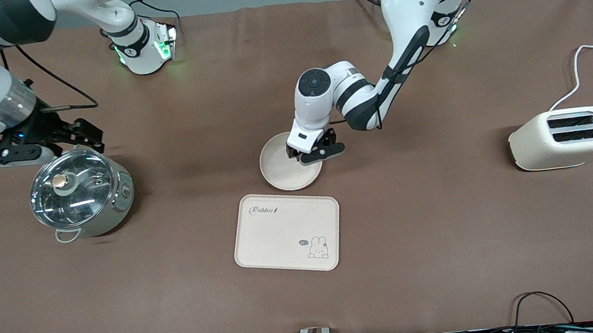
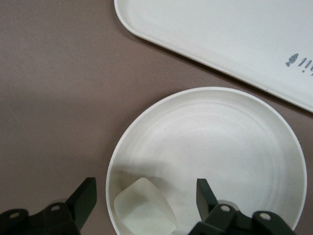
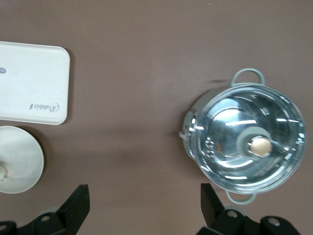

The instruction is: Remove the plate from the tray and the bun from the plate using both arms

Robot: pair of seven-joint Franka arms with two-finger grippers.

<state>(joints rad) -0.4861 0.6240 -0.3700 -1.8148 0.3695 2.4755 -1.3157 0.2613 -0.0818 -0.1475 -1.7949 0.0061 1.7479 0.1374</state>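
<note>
The round cream plate (image 1: 281,168) lies on the brown table, just farther from the front camera than the rabbit tray (image 1: 287,231). My left gripper (image 1: 321,153) hangs open low over the plate's rim. In the left wrist view the pale bun (image 2: 144,208) lies in the plate (image 2: 220,152) by its rim, between the spread fingers of my left gripper (image 2: 145,197), untouched. The bun is hidden in the front view. My right gripper (image 1: 84,135) is open and empty above the table beside the pot (image 1: 81,193); the right wrist view shows this gripper (image 3: 144,201) over bare cloth.
A lidded grey-green pot (image 3: 244,142) stands toward the right arm's end. A cream toaster (image 1: 567,137) stands toward the left arm's end, its cord running to the table edge. The tray also shows in the left wrist view (image 2: 220,39) and the right wrist view (image 3: 29,83).
</note>
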